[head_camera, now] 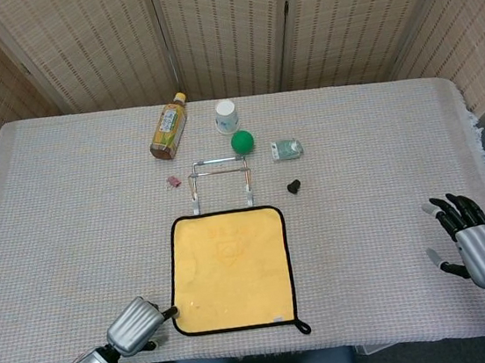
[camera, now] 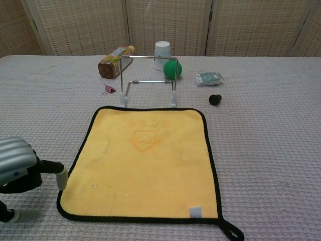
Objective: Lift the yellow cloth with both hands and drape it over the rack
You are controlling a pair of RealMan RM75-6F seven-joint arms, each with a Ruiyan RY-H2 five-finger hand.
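Note:
A yellow cloth (head_camera: 229,270) (camera: 143,164) with black edging lies flat on the table, its hanging loop at the near right corner. Just beyond its far edge stands the metal wire rack (head_camera: 220,182) (camera: 147,80), bare. My left hand (head_camera: 136,326) (camera: 20,170) hovers low at the cloth's near left corner, one fingertip (camera: 61,178) at the black edge; it holds nothing. Far off at the table's right front edge my right hand (head_camera: 473,243) waits, fingers spread and empty; only the head view shows it.
Behind the rack lie a tea bottle (head_camera: 169,127) on its side, a white paper cup (head_camera: 227,116), a green ball (head_camera: 242,142) and a small packet (head_camera: 287,148). A pink clip (head_camera: 173,181) sits left of the rack, a black knob (head_camera: 294,187) to its right.

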